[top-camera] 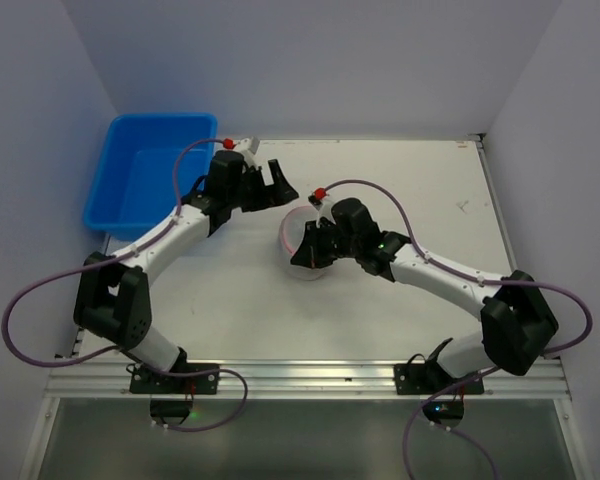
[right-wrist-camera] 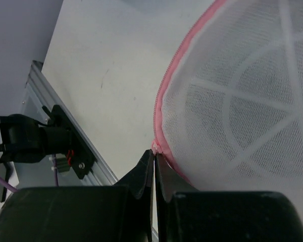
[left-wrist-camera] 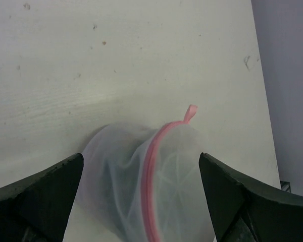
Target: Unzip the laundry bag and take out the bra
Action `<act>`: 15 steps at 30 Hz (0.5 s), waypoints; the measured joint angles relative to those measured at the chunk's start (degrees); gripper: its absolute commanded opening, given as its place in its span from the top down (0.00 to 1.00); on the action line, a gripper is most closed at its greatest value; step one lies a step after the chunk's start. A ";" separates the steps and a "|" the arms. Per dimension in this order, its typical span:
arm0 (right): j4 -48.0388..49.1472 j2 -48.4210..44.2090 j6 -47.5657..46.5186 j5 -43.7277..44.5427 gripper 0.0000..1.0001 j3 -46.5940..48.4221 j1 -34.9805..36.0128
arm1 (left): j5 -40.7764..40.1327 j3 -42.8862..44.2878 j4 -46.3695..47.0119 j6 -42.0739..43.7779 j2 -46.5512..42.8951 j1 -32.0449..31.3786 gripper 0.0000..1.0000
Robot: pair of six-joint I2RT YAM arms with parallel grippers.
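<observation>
- The blue bin [top-camera: 145,185] sits at the far left, off the table's [top-camera: 430,190] back left corner.
- My left pincer [top-camera: 278,186] hangs just right of the bin, its fingers [left-wrist-camera: 40,196] spread wide and holding nothing. In its wrist view the bag lies between them, touching neither.
- The laundry bag [left-wrist-camera: 126,171] rests mid-table, tipped on its side, its pink zipper trim [left-wrist-camera: 152,176] running upright and a pink tab [left-wrist-camera: 191,112] sticking up at the top.
- My right pincer [right-wrist-camera: 154,157] is pressed together against the bag's near side, tips touching the trim. I cannot tell whether they nip a pull.
</observation>
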 measured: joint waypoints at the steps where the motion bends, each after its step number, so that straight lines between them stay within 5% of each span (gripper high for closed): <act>1: 0.26 0.55 0.24 0.00 1.00 0.66 -0.11 | -0.28 -1.55 -0.11 -0.33 -1.75 0.09 0.00; 10: 2.16 4.33 1.29 -0.07 1.00 1.57 0.17 | -1.05 -20.57 1.38 -8.20 -15.80 -1.03 0.12; 15: 2.45 5.95 1.31 -0.02 1.00 1.60 0.79 | -0.92 -21.90 3.54 -11.15 -15.10 -4.66 0.38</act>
